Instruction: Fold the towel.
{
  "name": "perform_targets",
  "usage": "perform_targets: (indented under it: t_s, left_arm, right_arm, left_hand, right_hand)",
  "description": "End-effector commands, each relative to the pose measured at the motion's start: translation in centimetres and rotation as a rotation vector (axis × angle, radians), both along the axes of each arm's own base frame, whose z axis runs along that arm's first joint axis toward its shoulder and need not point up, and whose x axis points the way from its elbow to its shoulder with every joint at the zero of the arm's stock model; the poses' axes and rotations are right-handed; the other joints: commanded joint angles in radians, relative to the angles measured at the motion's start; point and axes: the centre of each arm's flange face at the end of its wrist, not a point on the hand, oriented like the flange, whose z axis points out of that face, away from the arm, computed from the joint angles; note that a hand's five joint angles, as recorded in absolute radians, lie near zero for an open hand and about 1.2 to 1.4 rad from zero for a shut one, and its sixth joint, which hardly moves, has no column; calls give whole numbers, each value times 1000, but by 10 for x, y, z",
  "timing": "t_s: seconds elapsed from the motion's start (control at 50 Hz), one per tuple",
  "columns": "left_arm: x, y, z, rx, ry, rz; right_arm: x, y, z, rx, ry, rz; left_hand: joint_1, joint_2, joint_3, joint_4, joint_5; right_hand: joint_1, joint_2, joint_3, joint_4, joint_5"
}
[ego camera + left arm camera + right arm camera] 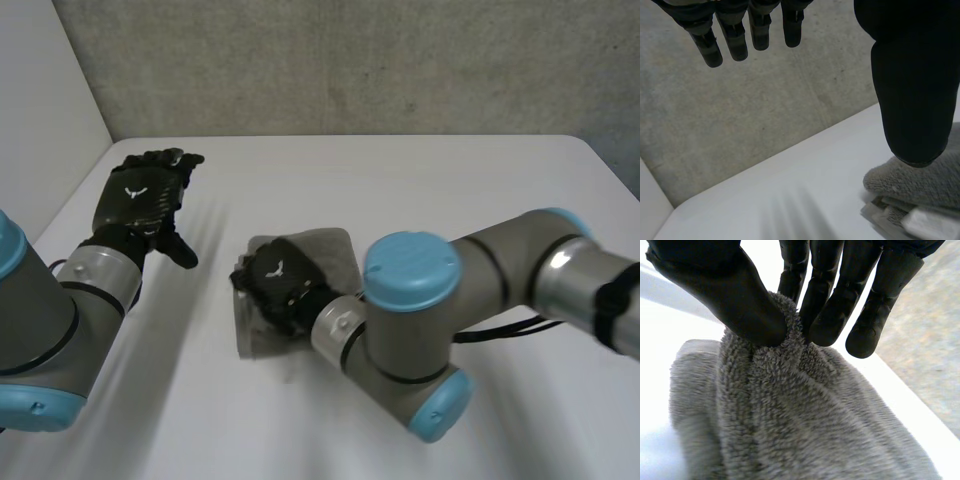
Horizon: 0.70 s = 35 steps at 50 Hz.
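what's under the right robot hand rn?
A folded grey fleece towel on the white table. The black right robot hand pinches a ridge of it between thumb and fingers. The towel's middle beneath the palm is covered, so its folds there can't be seen.

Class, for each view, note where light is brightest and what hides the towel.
Head view: table evenly lit; the right hand and arm cover much of the towel. Left wrist view: the left hand's dark thumb hides part of the towel. Right wrist view: table glares white beside the towel the right hand pinches.
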Motion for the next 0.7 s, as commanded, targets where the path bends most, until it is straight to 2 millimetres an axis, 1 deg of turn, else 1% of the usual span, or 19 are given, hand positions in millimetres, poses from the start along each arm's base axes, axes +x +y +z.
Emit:
perform_targets:
  t_s: [0.02, 0.06, 0.08, 0.12, 0.14, 0.16, 0.18, 0.22, 0.26, 0.3, 0.34, 0.42, 0.46, 0.48, 0.52, 0.56, 0.58, 0.62, 0.7]
  left_arm:
    - [4, -3, 1, 4, 24, 22]
    - [4, -4, 2, 1, 25, 22]
    - [3, -5, 4, -5, 27, 21]
    - [3, -6, 6, -12, 30, 21]
    - [3, -6, 6, -12, 30, 21]
    - [1, -8, 9, -22, 33, 18]
    - [-2, -10, 14, -35, 38, 12]
    - [-5, -10, 17, -39, 43, 3]
    - [-8, -10, 19, -37, 50, -5]
    - [-20, -5, 19, 1, 79, -43]
    - [-29, -3, 17, 29, 100, -67]
    - [-44, 4, 7, 107, 131, -102]
    - [-54, 5, -12, 197, 141, -112]
    - [-54, 5, -12, 197, 141, -112]
    - [-60, 7, -22, 240, 140, -117]
    - [-66, 9, -42, 310, 122, -102]
    - [-66, 9, -42, 311, 122, -101]
    - [-64, 5, -62, 353, 84, -42]
    - [-60, 2, -76, 374, 57, 12]
  right_arm:
    - [7, 5, -19, 58, 74, -4]
    - [6, 6, -16, 64, 75, -6]
    - [5, 7, -6, 61, 58, -8]
    - [0, 5, 20, 47, 7, -29]
    - [0, 5, 20, 47, 7, -29]
    - [-5, 3, 32, 53, -19, -56]
    - [-5, 3, 32, 53, -20, -56]
    - [-18, -5, 54, 65, -63, -129]
    - [-25, -10, 63, 76, -87, -173]
    - [-34, -16, 69, 96, -109, -223]
    - [-52, -34, 74, 140, -146, -333]
    - [-66, -51, 73, 188, -179, -410]
    - [-69, -57, 70, 212, -180, -429]
    - [-71, -61, 66, 235, -174, -443]
    - [-72, -64, 56, 260, -148, -455]
    - [-71, -72, 37, 311, -94, -473]
    - [-71, -72, 37, 311, -94, -474]
    - [-70, -74, 29, 335, -69, -480]
    - [-66, -80, 0, 393, 6, -483]
  left_hand:
    - [3, 11, 9, 10, -26]
    - [3, 11, 9, 10, -26]
    - [6, 14, 12, 13, -23]
    - [9, 16, 15, 15, -20]
    - [9, 16, 15, 16, -20]
    - [9, 16, 15, 16, -20]
    - [12, 19, 18, 18, -17]
    - [12, 19, 18, 18, -17]
    - [18, 25, 24, 24, -11]
    - [27, 34, 33, 33, -2]
    - [33, 40, 39, 39, 4]
    - [36, 43, 42, 42, 7]
    - [56, 63, 62, 62, 27]
    - [56, 63, 62, 62, 27]
    - [59, 66, 65, 65, 30]
    - [65, 72, 71, 71, 36]
    - [65, 72, 71, 71, 36]
    - [65, 72, 71, 71, 36]
    - [65, 72, 71, 71, 36]
  right_hand:
    - [100, 77, 64, 55, 77]
    - [100, 77, 64, 55, 77]
    - [-9, -32, -45, -55, -33]
    - [-896, -919, -931, -941, -919]
    - [-900, -923, -936, -945, -923]
    - [-1122, -1145, -1157, -1167, -1145]
    - [-1122, -1145, -1157, -1167, -1145]
    - [-1122, -1145, -1157, -1167, -1145]
    - [-1122, -1145, -1157, -1167, -1145]
    - [-1122, -1145, -1157, -1167, -1145]
    - [-1122, -1145, -1157, -1167, -1145]
    - [-1122, -1145, -1157, -1167, -1145]
    - [-1122, -1145, -1157, -1167, -1145]
    - [-1122, -1145, -1157, -1167, -1145]
    - [-1122, -1145, -1157, -1167, -1145]
    - [-1122, -1145, -1157, -1167, -1145]
    - [-1122, -1145, -1157, -1167, -1145]
    - [-1122, -1145, -1157, -1167, -1145]
    - [-1122, -1145, -1157, -1167, -1145]
